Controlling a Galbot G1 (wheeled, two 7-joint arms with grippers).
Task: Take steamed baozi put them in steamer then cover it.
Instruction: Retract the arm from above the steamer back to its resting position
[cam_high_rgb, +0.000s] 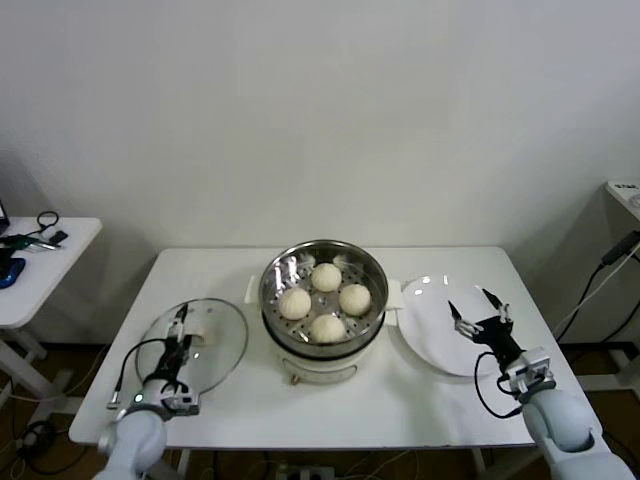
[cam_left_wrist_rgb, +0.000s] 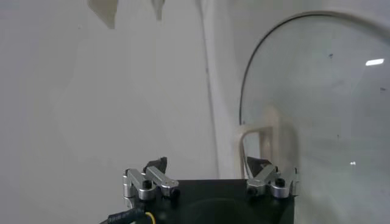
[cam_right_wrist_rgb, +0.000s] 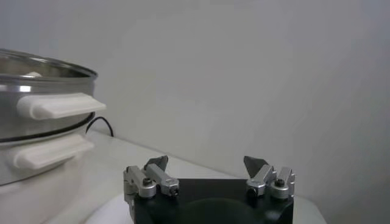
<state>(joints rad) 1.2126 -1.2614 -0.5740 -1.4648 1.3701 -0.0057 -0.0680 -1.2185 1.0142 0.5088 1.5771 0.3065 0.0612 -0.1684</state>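
Four steamed baozi in the steamer; cover at nine o'clock under the left hand, partly hidden; right hand at three o'clock; both spread apart, empty

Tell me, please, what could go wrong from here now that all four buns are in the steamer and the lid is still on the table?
1. The left gripper is open over the cover, near its handle; a shallow grip on that flat handle could let the glass slip.
2. The steamer sits close beside the cover, so a low carry might knock its rim.
3. The baozi sit below the steamer's rim; a tilted cover could still press them.
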